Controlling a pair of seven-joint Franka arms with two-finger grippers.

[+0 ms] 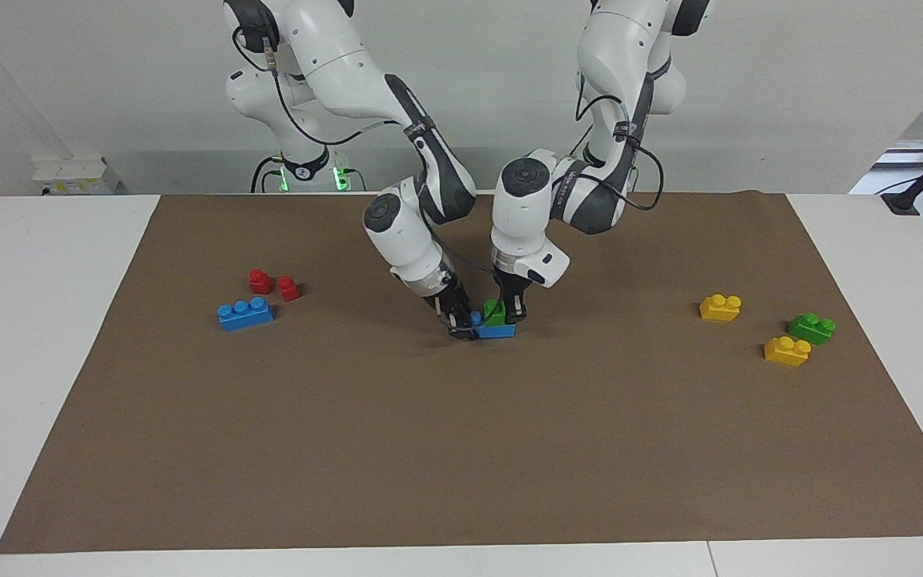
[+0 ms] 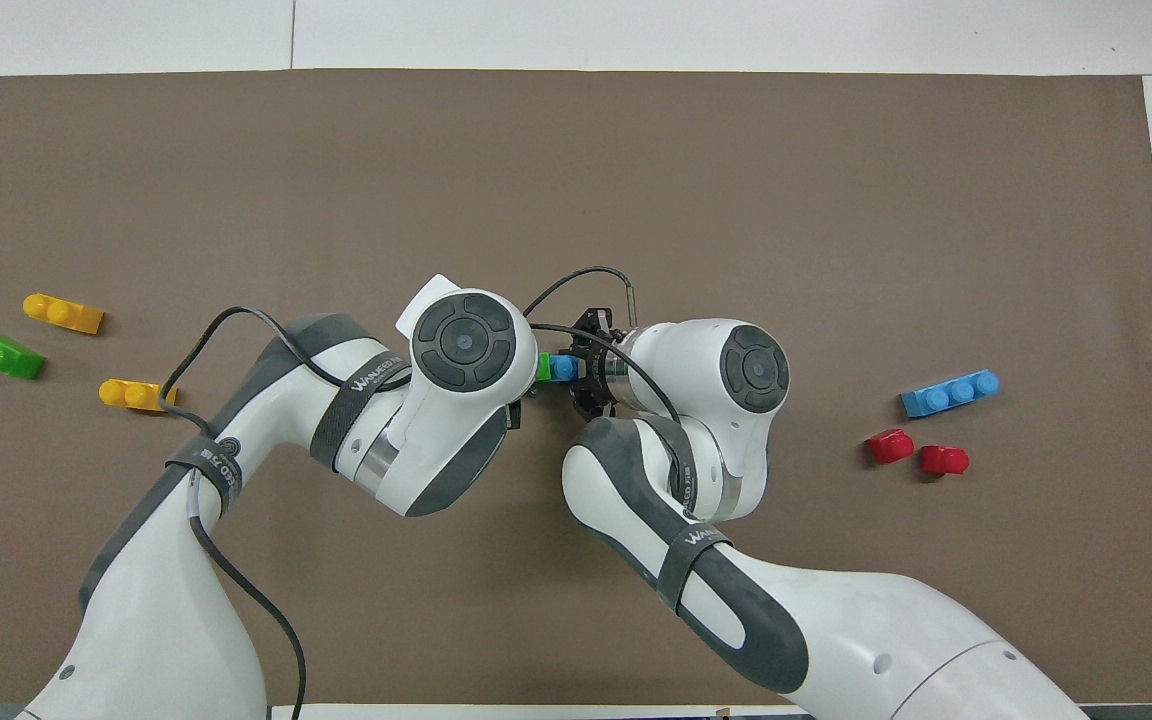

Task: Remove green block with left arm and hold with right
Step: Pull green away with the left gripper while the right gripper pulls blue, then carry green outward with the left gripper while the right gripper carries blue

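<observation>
Green block [image 1: 496, 311] mid-frame pinched in my left gripper [image 1: 509, 314]; right gripper [image 1: 461, 322] clamps blue brick [image 1: 497, 328] beneath. Crooked pull risks slipping.

In the overhead view we see only a sliver of the green block [image 2: 542, 367], its bulk covered by the left arm's round wrist housing. The left gripper [image 1: 507, 308] is mostly hidden there beneath that housing. Beside the green block, the blue brick [image 2: 563, 369] it sits on shows one stud; the green block and left arm cover the remainder. In the facing view the right gripper [image 1: 459, 319] hides the blue brick's end at that side, so we cannot count its studs. Both arms' shoulders are cut off by the facing view's top edge, and their bases by the overhead view's bottom edge.
</observation>
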